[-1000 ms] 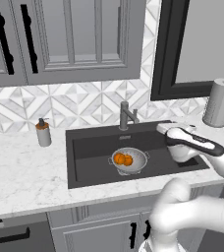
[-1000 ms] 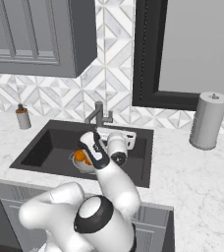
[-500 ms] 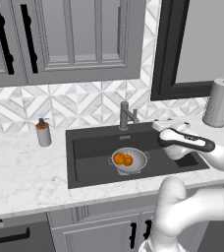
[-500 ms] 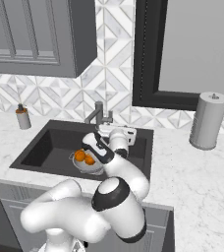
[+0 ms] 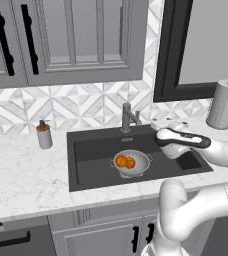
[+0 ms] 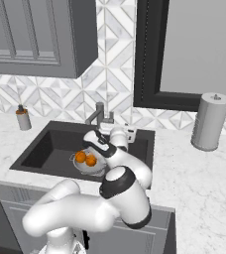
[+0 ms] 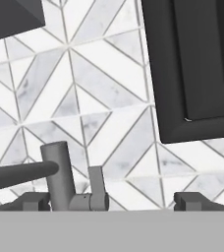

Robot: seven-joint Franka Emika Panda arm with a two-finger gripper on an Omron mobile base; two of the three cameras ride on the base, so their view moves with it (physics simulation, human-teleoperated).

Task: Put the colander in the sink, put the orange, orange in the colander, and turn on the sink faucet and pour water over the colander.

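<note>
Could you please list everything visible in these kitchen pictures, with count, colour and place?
sink: one, dark charcoal, set in the counter.
colander: one, silvery-grey, on the sink floor.
oranges: two, bright orange, inside the colander.
sink faucet: one, grey, behind the sink; no water runs.
soap dispenser: one, grey with a brown top, on the counter left of the sink.
paper towel roll: one, grey-white, on the counter at the right.
counter: one, white marble, around the sink.
cabinets: grey, above the counter.
window frame: one, black, right of the cabinets.
end effector: one, dark fingertips apart, pointing at the faucet, over the sink's right side.
</note>
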